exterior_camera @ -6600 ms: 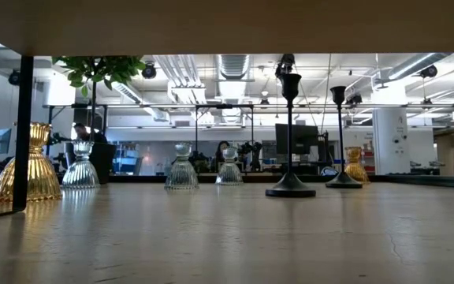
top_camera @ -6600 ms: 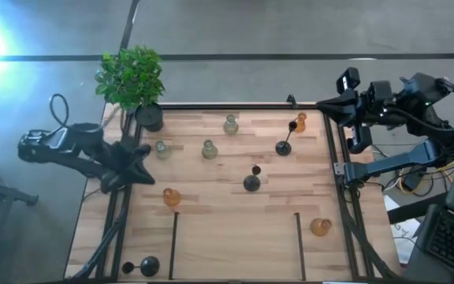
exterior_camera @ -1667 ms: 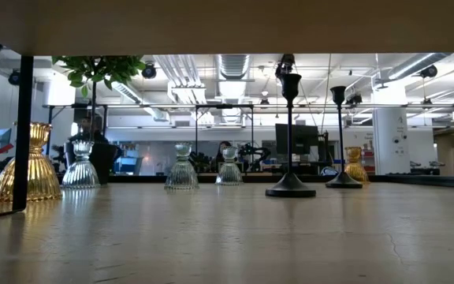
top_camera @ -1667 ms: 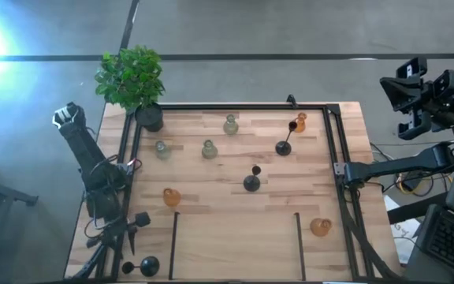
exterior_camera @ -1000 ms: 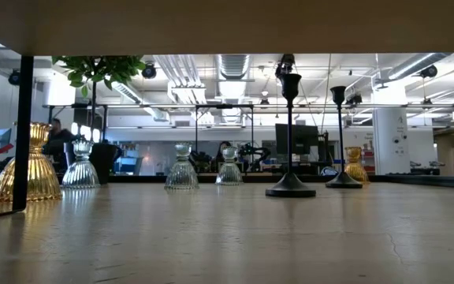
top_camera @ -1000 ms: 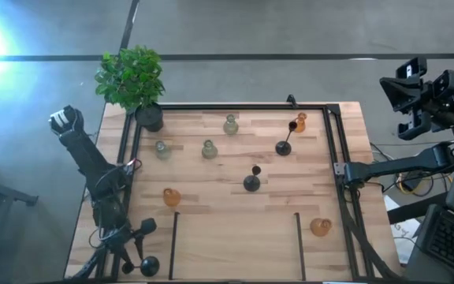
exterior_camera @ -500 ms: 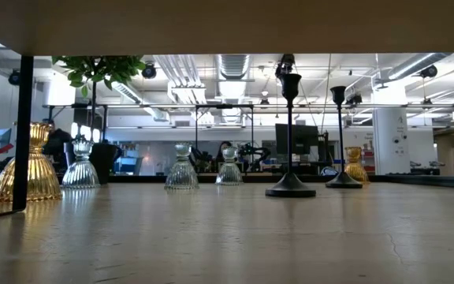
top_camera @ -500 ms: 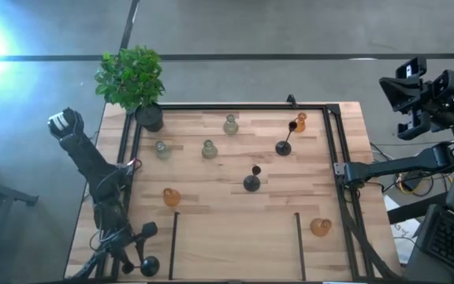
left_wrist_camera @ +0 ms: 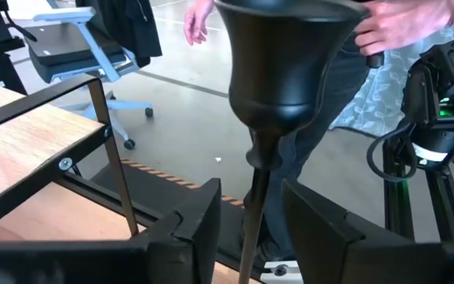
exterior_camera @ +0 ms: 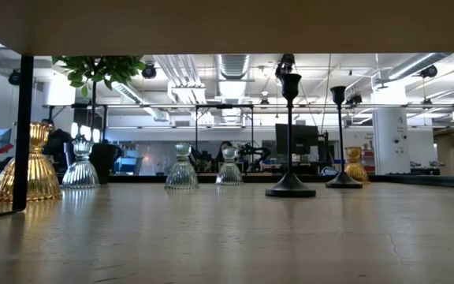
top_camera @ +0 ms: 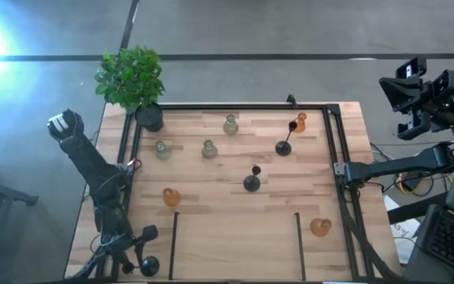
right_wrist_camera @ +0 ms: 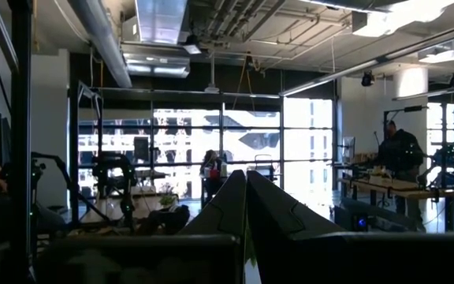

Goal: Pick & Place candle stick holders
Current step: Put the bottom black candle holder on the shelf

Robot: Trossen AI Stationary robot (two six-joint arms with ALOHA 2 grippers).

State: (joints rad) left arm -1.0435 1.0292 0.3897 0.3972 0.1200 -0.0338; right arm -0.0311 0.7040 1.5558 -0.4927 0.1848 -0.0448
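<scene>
A tall black candle stick holder stands on its round base at the table's near left corner. My left gripper is open there. In the left wrist view its fingers stand on either side of the holder's thin stem, below the cup, with gaps on both sides. My right gripper is shut and empty, raised off the table's far right; its fingers meet in the right wrist view. Two more black holders, amber ones and pale green ones stand on the table.
A black pot with a green plant stands at the far left corner. A black metal frame rims the table, with two short rails near the front. A person's hands show beyond the table's corner in the left wrist view.
My left gripper has edged toward the table's near edge, closer to the black holder at the near left corner. Nothing on the table has moved.
</scene>
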